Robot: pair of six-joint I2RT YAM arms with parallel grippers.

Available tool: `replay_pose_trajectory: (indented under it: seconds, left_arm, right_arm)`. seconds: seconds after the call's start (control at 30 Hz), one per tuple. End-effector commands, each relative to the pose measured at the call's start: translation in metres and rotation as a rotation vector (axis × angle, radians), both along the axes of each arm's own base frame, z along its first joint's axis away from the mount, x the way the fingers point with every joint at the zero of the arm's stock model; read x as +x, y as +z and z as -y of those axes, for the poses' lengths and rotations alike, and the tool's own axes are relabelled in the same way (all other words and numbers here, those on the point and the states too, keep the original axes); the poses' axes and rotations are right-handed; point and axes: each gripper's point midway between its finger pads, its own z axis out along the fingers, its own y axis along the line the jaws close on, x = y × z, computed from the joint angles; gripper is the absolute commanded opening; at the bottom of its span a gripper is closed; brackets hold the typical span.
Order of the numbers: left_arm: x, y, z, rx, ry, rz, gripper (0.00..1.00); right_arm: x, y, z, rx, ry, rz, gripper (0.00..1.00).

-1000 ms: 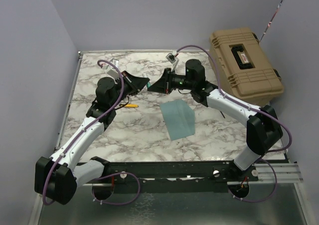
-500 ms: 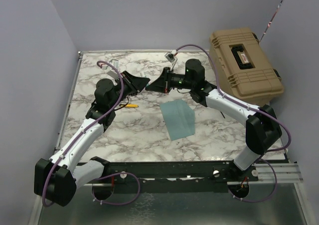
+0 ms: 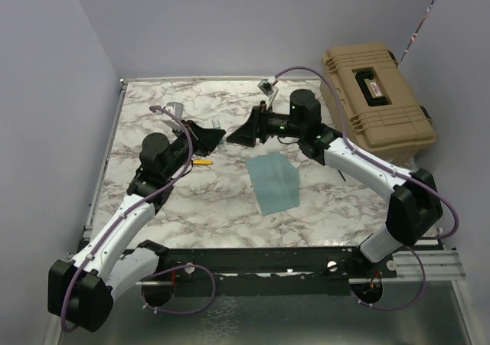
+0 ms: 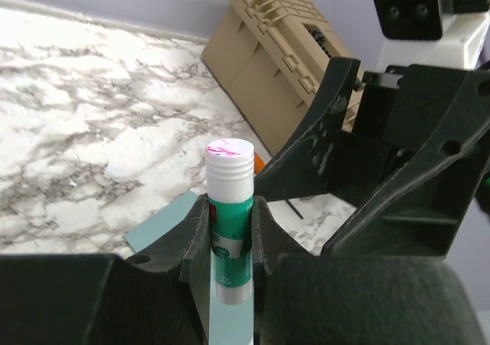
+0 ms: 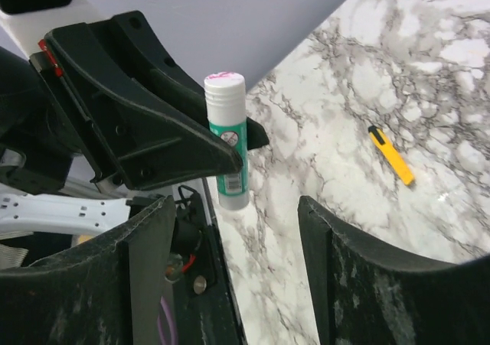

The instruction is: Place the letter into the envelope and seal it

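Left arm (image 3: 126, 211) outstretched; jaws clamp stick (image 4: 230, 207) (glue)

Teal envelope (image 3: 273, 183); marbled table (image 3: 207, 200); green glue stick (image 4: 230, 211), cap (image 4: 230, 160) seemingly pink-smeared.

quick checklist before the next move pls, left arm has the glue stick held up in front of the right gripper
1. Glue stick secure in the left gripper: ok, clamped upright between the fingers.
2. Right gripper ready to take hold: ok, jaws wide apart, stick ahead of them, no contact.
3. Stick's top bare: cannot tell, white threaded end with a pink smear.
4. Envelope flat and clear of both arms: ok.
5. Letter inside the envelope: cannot tell, no cream sheet in view.
6. Yellow object off the envelope: ok, it lies apart on the marble.
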Motion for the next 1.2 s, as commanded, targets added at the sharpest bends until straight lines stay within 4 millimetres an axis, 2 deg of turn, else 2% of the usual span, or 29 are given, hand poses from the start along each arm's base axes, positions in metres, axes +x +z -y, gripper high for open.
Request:
replay_pose_trajectory:
  seconds: [0.0,0.13,0.3,0.47,0.67,0.9,1.0,1.03,1.17]
  left_arm:
    - [-0.017,0.018,-0.002,0.227,-0.082,0.243,0.0]
    - [-0.027,0.021,0.007,0.322,-0.194,0.296,0.0]
    - [-0.025,0.021,0.012,0.355,-0.235,0.304,0.0]
    - [-0.025,0.023,0.016,0.361,-0.263,0.321,0.0]
    - [-0.025,0.025,0.021,0.365,-0.296,0.326,0.0]
    - [-0.024,0.023,0.022,0.369,-0.302,0.322,0.0]
    - [-0.022,0.021,0.02,0.369,-0.286,0.302,0.0]
    - [-0.021,0.02,0.019,0.369,-0.275,0.289,0.02]
    - [-0.017,0.01,0.014,0.38,-0.249,0.216,0.24]
  right_arm:
    - [-0.003,0.016,0.023,-0.088,-0.072,0.106,0.7]
    - [-0.001,0.023,0.019,-0.108,-0.059,0.057,0.67]
    - [-0.001,0.038,0.006,-0.055,-0.008,-0.009,0.62]
    - [0.002,0.04,-0.001,-0.058,0.001,-0.038,0.59]
    - [0.006,0.032,-0.006,-0.092,0.008,-0.057,0.53]
    - [0.002,0.025,-0.007,-0.113,0.017,-0.084,0.34]
    - [0.003,0.026,-0.008,-0.104,0.015,-0.101,0.21]
    - [0.003,0.029,-0.009,-0.095,0.013,-0.106,0.17]
    - [0.009,0.041,-0.008,-0.055,-0.048,-0.128,0.1]
